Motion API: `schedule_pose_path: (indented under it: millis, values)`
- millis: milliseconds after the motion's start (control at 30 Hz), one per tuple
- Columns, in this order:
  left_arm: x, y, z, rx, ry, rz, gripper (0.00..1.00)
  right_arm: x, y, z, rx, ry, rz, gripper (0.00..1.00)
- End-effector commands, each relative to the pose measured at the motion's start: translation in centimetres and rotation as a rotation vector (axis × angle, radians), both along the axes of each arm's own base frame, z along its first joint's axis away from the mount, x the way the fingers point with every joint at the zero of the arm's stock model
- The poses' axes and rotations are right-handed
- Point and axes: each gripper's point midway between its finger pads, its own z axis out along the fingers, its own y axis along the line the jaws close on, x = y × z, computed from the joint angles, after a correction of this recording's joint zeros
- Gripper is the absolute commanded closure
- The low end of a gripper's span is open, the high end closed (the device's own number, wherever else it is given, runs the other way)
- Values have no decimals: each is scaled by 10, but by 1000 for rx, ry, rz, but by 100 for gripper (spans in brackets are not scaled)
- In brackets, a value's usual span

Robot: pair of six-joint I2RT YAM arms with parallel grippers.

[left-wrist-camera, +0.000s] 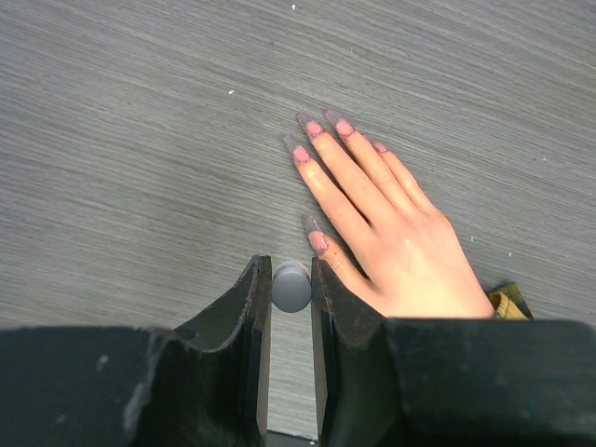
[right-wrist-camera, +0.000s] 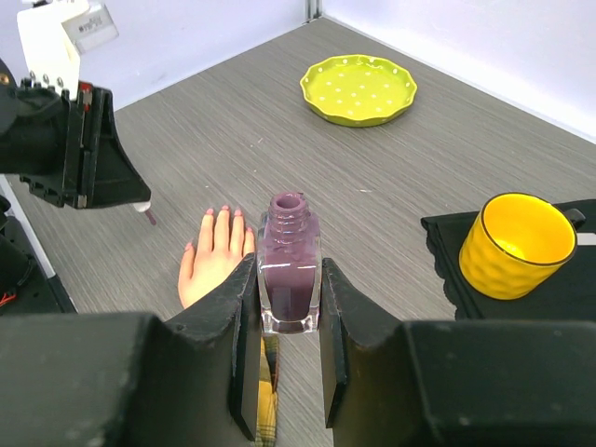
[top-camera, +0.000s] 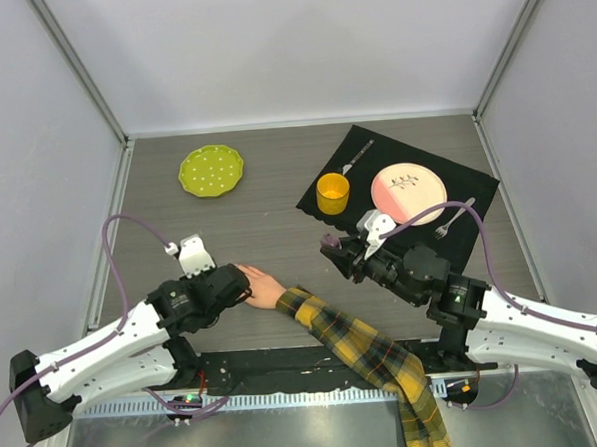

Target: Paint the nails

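The pale mannequin hand (top-camera: 266, 286) lies flat on the table, its yellow-and-black plaid sleeve (top-camera: 370, 352) running to the near edge. The nails (left-wrist-camera: 317, 128) are pink with greyish tips. My left gripper (left-wrist-camera: 291, 272) is shut on a grey round brush cap (left-wrist-camera: 291, 288), just left of the thumb (left-wrist-camera: 328, 256). In the right wrist view the brush tip (right-wrist-camera: 150, 217) hangs a little above the table, left of the hand (right-wrist-camera: 212, 257). My right gripper (right-wrist-camera: 287, 279) is shut on an uncapped purple nail polish bottle (right-wrist-camera: 290, 253), held upright to the right of the hand (top-camera: 330, 244).
A green dotted plate (top-camera: 211, 171) sits at the back left. A black mat (top-camera: 472, 189) at the back right carries a yellow cup (top-camera: 333, 192), a pink plate (top-camera: 408, 193) and two forks (top-camera: 350, 164). White walls enclose the table.
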Motion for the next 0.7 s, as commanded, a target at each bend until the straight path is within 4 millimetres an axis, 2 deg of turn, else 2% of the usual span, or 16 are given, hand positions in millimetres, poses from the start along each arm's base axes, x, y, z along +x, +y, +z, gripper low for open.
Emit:
schedule_pose_path:
  millis: [0, 400, 667]
  values:
    - [13, -8, 1, -84, -75, 45, 100, 4, 2, 28, 76, -48, 3, 99]
    - [12, -8, -21, -74, -53, 60, 100, 15, 1, 20, 71, -24, 3, 99]
    - [15, -11, -29, -69, -60, 55, 100, 19, 1, 18, 73, -13, 8, 99]
